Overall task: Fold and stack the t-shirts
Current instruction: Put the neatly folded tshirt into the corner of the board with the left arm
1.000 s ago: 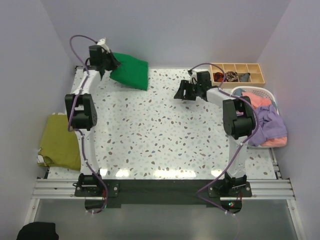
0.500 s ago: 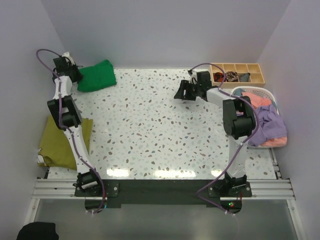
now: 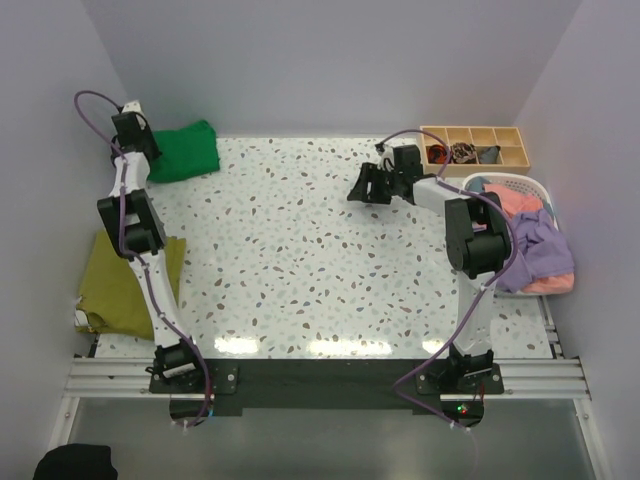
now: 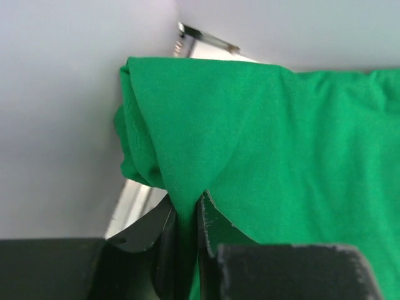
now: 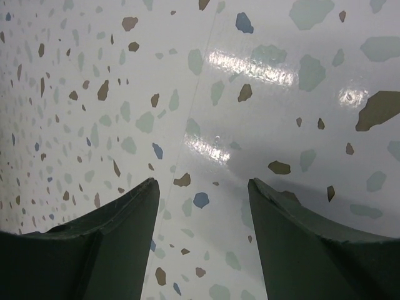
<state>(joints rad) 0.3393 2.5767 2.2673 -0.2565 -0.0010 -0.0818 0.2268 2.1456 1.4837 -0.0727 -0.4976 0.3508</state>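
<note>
1. Two fingers of your left gripper (image 4: 186,200) pinch a fold of the green t-shirt (image 4: 287,144), which bunches above and to the right of them, against the wall (image 4: 56,94)
2. Your right gripper (image 5: 203,182) holds its fingers spread, with speckled table (image 5: 262,100) showing between them

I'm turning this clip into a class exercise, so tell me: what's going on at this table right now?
The left gripper pinches a fold of the green t-shirt at the far left corner of the table. The right gripper hangs open over a bare patch, holding nothing. An olive-yellow t-shirt lies at the left edge. On the right, a white basket holds a lavender t-shirt and a pink t-shirt.
</note>
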